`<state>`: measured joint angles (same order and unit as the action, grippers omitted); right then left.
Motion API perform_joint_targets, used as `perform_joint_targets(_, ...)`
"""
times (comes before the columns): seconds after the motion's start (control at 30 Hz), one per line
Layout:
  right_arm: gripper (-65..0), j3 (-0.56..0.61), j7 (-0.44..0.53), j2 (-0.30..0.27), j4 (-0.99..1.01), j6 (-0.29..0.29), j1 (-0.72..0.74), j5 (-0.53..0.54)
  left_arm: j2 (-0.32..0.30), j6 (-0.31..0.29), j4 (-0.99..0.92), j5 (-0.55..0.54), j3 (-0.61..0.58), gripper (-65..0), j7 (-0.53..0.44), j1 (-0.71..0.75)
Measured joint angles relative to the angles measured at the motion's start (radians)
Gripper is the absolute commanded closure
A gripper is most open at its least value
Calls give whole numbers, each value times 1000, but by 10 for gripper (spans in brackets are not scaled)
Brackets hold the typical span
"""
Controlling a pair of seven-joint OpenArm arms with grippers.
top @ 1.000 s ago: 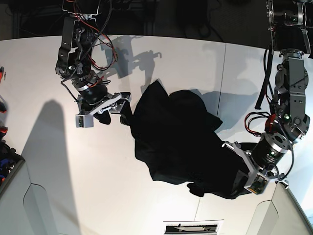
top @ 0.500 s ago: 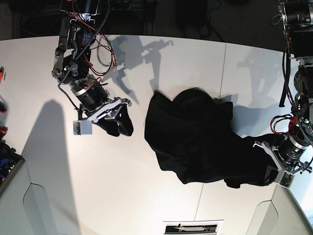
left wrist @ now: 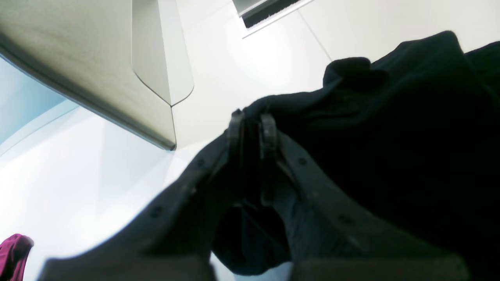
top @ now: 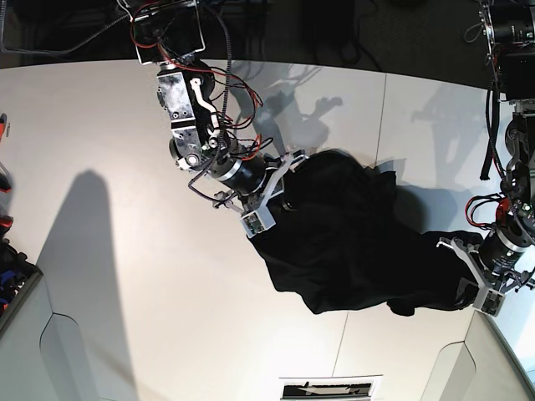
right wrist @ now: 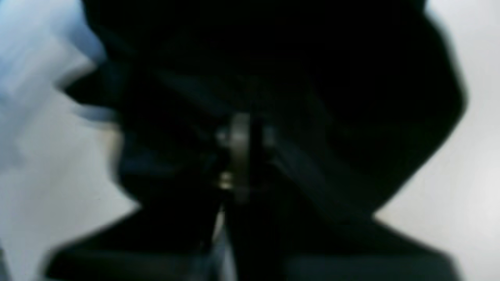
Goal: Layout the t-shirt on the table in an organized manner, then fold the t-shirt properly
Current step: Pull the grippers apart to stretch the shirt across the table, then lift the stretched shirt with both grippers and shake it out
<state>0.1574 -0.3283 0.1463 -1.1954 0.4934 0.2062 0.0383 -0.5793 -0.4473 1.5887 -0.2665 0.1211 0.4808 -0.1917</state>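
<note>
We saw the t-shirt (top: 351, 242) lying bunched on the table (top: 109, 167) between both arms. The left gripper (left wrist: 252, 125) had its jaws clamped on a cloth fold; the right gripper (top: 280, 190) met the shirt's edge, jaws too blurred to judge.

— What lies past my worktop?

— Darkness along its far edge (top: 276, 29), with cables hanging in it.

— And beside my left end effector?

— A pale grey panel (left wrist: 78, 66) with an angled edge, light blue behind it. Further off sits a slotted vent (top: 328, 389). Hard light throws sharp shadows (top: 84, 251) over the white surface.
</note>
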Motion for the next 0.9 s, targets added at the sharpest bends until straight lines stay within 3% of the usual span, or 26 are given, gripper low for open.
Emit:
perform_joint_targets(0.2, 0, -6, 18, -19, 37, 1, 5, -72, 0, 6, 0, 0, 0, -83, 20, 0)
perform_joint_targets(0.3, 0, -9, -16, -55, 8, -4, -5, -34, 0, 98, 0, -2, 4, -83, 21, 1)
perform_joint_targets(0.5, 0, -87, -50, -151, -166, -14, -116, -8, 0, 107, 0, -8, 94, -84, 21, 0)
perform_joint_targets(0.6, 0, -157, -78, -180, -237, -15, -159, 2, -8, 82, 0, -65, 117, -144, 21, 0)
perform_joint_targets(0.77, 0, -293, -89, -190, -292, -15, -185, 10, -10, 9, 0, -173, 120, -358, 62, 0)
perform_joint_targets(0.9, 0, -403, -88, -196, -293, -18, -180, 109, -11, 32, 0, -240, 121, -376, 133, 0)
